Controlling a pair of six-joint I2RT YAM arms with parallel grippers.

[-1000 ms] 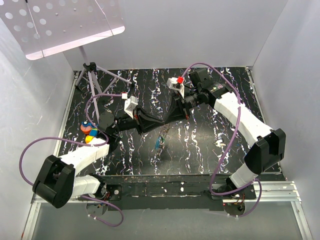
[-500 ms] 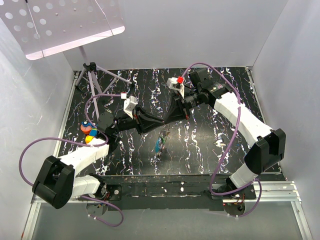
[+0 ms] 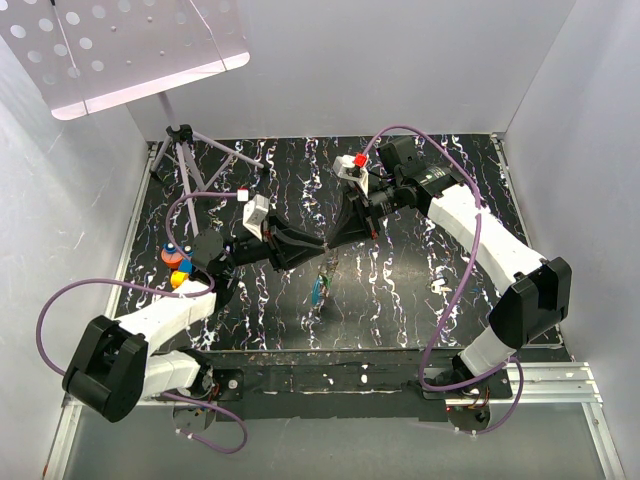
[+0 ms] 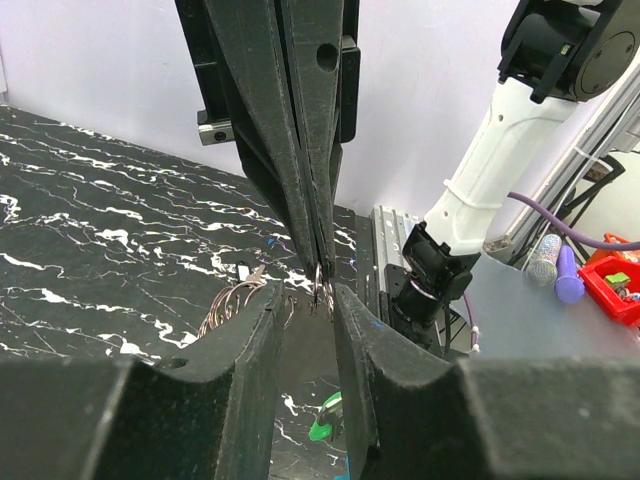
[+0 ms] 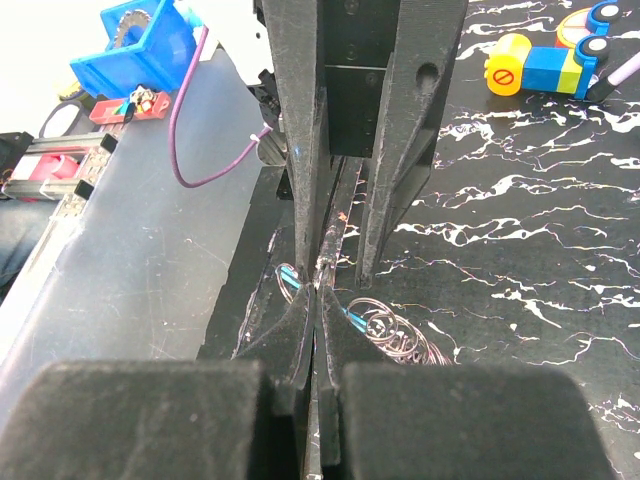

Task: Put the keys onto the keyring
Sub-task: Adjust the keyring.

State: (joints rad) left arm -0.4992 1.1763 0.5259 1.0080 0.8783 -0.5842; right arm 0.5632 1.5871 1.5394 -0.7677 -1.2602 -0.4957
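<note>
Grippers met tip to tip over the middle of the black marbled table (image 3: 430,250), one arm reaching in from each side. The right gripper (image 4: 318,272) was clenched tight, its two long fingers pressed flat together with no gap showing, and the keyring (image 4: 318,290), a thin wire loop, was nipped at their very tip. The left gripper (image 4: 308,297) was released: its padded fingers (image 4: 262,345) stood apart on either side of that loop and of the right gripper's tip, close by but with no clear contact on the wire. From above, the keys (image 3: 319,288), teal and blue heads bunched together, sat just below the meeting point, nearer the arm bases; whether they hung from the loop or lay on the table could not be told. A green head showed low in the gap between the left fingers. A small bunch of spare rings (image 4: 238,300) hung from the loop just beside the grippers. Coloured toy blocks (image 3: 177,266) sat at the table's left edge, well apart from the keys
</note>
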